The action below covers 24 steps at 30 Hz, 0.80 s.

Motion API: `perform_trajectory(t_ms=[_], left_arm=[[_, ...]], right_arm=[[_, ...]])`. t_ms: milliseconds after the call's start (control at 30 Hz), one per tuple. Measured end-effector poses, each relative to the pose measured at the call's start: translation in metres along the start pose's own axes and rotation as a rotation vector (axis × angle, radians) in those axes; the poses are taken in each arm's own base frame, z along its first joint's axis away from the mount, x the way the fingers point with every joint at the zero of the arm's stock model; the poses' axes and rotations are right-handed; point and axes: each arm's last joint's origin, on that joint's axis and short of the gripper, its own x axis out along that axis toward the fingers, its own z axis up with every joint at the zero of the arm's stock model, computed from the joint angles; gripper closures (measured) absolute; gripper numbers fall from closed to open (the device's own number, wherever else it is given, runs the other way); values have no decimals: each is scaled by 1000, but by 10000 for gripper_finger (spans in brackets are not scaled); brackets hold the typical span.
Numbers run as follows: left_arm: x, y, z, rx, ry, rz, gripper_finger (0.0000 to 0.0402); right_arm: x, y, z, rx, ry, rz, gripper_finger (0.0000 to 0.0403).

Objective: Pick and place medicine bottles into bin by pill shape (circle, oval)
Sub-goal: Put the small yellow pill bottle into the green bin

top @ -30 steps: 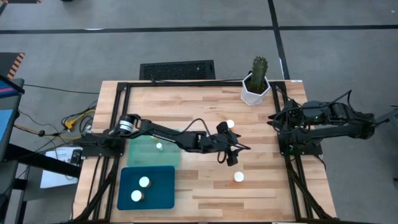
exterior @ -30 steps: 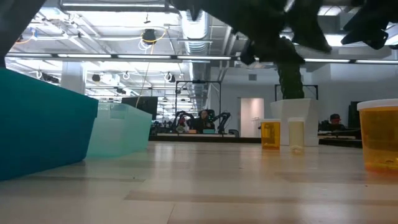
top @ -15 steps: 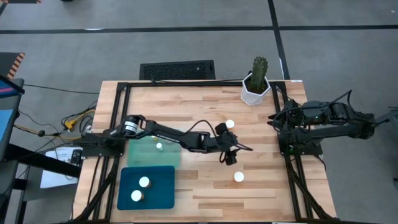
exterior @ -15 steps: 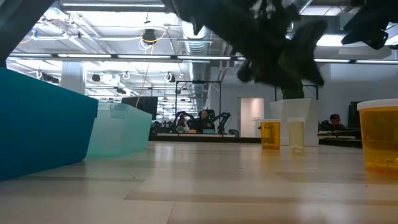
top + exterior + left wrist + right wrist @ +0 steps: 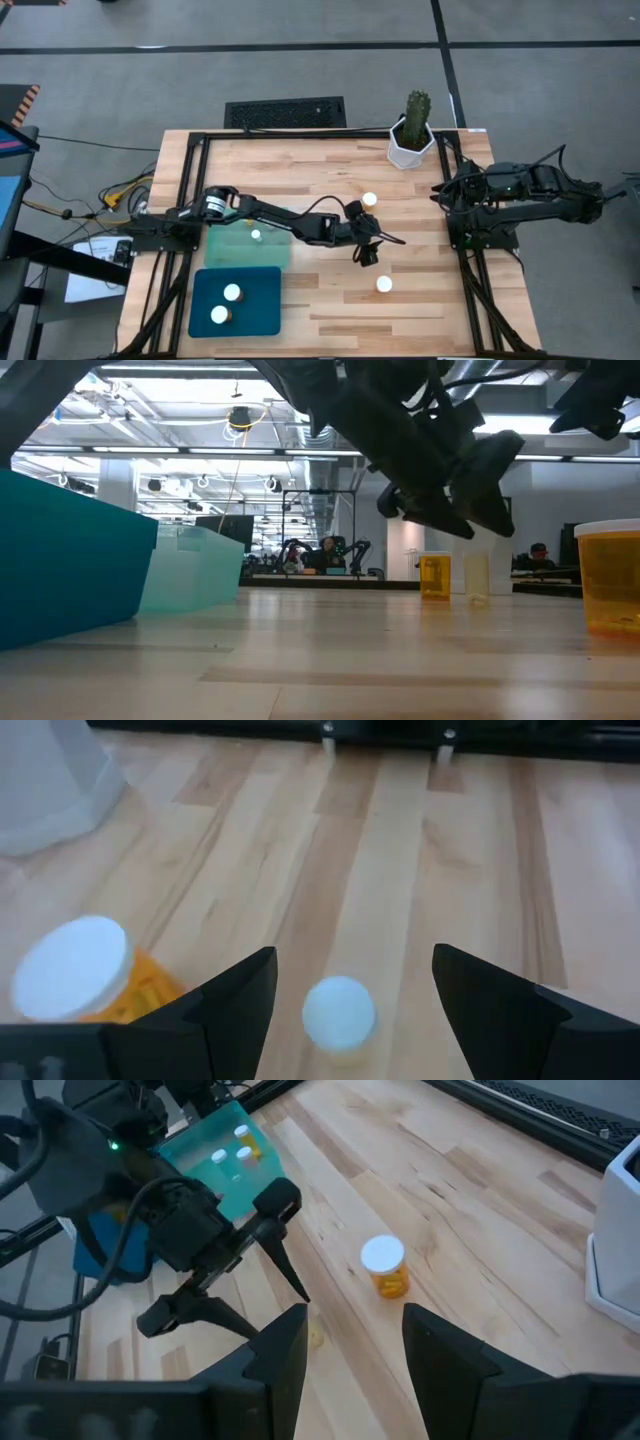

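My left gripper (image 5: 364, 238) is open and empty over the table's middle, above the wood in the low view (image 5: 445, 515). A narrow white-capped bottle (image 5: 339, 1012) stands on the table, in line with the gap between the fingers. A wider amber bottle (image 5: 75, 972) stands beside it, also in the high view (image 5: 370, 200). Another bottle (image 5: 384, 284) stands nearer the front edge. Three bottles are in the pale green bin (image 5: 225, 250). Two bottles (image 5: 232, 293) (image 5: 219, 314) are in the teal bin (image 5: 262, 310). My right gripper (image 5: 443, 190) is open at the right edge.
A white pot with a green cactus (image 5: 411, 135) stands at the table's far right. The black frame rails (image 5: 462, 250) run along the table's sides. Bare wood lies between the bins and the loose bottles.
My left gripper has come down toward the table near the narrow bottle and shifted slightly toward the table's left, its fingers staying apart. The bottles have not moved.
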Motion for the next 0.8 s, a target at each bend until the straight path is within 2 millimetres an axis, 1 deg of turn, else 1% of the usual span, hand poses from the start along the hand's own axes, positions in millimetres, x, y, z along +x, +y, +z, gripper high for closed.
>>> perform_trajectory(t_ms=[200, 300, 533, 633, 800], left_arm=[[12, -2, -14, -1, 30, -2, 141], [15, -2, -20, -9, 60, 3, 141], [15, -2, -19, 9, 52, 13, 145], [15, -2, -19, 9, 51, 13, 165], [15, -2, -19, 12, 51, 14, 224]], right_arm=[[0, 0, 0, -17, 0, 0, 228], [0, 0, 0, -17, -1, 1, 228], [0, 0, 0, -17, 0, 1, 228], [0, 0, 0, -17, 0, 1, 228], [0, 0, 0, -17, -1, 0, 228]])
